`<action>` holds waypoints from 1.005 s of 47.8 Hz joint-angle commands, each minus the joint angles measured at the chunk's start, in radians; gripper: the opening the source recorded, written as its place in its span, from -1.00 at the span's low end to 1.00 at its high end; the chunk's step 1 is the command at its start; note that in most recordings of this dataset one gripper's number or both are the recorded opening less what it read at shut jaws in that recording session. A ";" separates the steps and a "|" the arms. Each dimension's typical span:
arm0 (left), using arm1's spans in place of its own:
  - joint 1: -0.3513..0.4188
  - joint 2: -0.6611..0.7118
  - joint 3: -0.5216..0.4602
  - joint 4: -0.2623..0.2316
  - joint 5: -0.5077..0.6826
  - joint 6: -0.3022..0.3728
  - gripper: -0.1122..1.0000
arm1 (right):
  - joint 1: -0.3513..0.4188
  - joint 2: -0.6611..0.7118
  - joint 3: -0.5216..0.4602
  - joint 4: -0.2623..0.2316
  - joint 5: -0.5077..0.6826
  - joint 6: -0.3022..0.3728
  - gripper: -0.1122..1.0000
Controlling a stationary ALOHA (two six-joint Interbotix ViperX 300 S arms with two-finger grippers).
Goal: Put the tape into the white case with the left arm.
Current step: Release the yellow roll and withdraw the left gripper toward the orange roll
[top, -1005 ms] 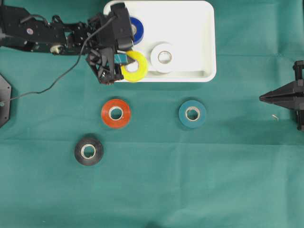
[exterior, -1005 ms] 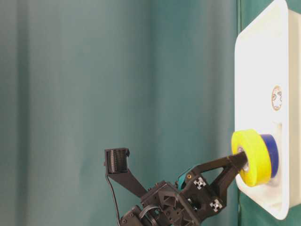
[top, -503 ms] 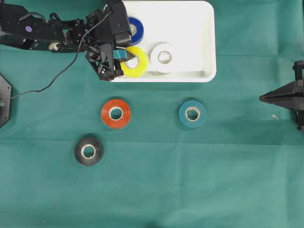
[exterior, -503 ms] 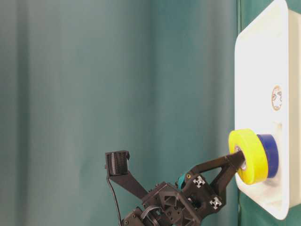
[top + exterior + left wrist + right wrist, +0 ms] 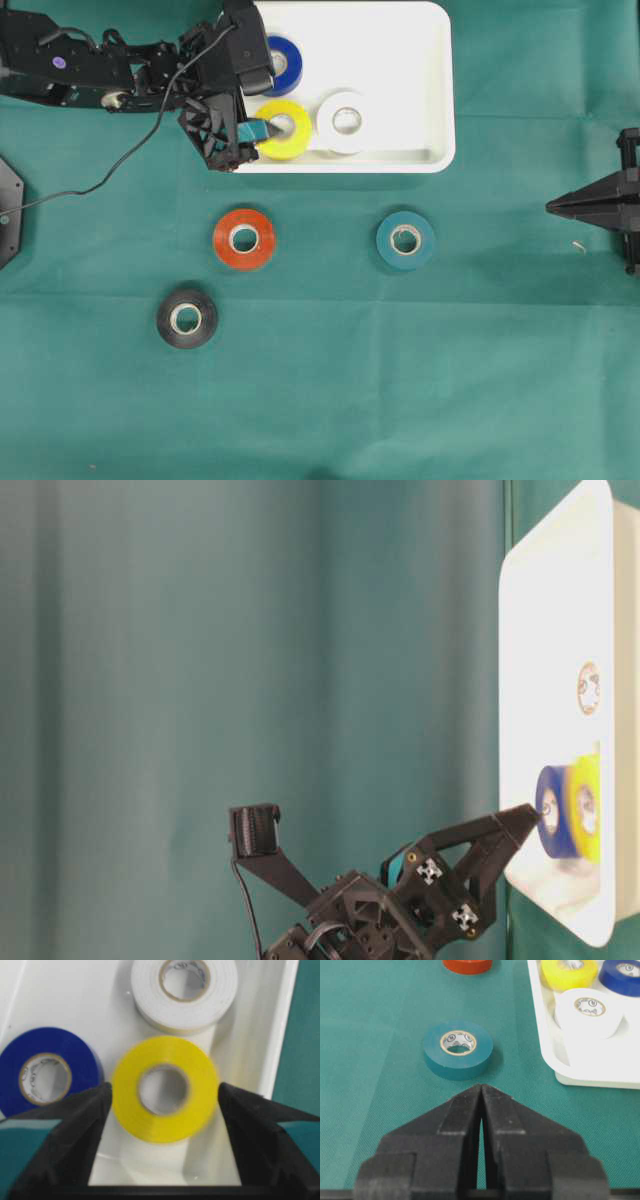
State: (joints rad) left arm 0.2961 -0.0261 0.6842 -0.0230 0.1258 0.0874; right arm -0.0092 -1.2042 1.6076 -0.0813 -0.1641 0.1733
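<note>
white case (image 5: 400, 160): yellow tape (image 5: 285, 128) now lies flat inside, beside blue tape (image 5: 284, 62) and white tape (image 5: 345, 121). left gripper (image 5: 162, 1105) has gone from clamped to spread, clear of the roll. right gripper (image 5: 481, 1110) pinched together.

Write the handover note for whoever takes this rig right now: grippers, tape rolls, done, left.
Left gripper: open, fingers either side of the yellow roll but apart from it; the roll lies flat in the white case.
Right gripper: shut, empty, parked at the right edge of the table.
In the case: blue roll, yellow roll, white roll.
On the green cloth: orange roll, teal roll, black roll.
Done: three rolls cased. Left: withdraw the left arm, then case the other three.
</note>
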 commanded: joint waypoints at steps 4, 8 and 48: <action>-0.009 -0.031 -0.006 0.000 -0.006 0.000 0.53 | 0.000 0.008 -0.011 -0.002 -0.006 0.002 -0.97; -0.023 -0.044 0.000 0.000 -0.006 -0.002 0.52 | -0.002 0.008 -0.011 -0.002 -0.006 0.000 -0.97; -0.313 -0.337 0.232 -0.002 -0.179 -0.003 0.50 | -0.002 0.006 -0.011 -0.002 -0.006 0.000 -0.97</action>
State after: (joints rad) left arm 0.0031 -0.3237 0.9066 -0.0230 -0.0245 0.0813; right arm -0.0092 -1.2042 1.6076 -0.0813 -0.1641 0.1733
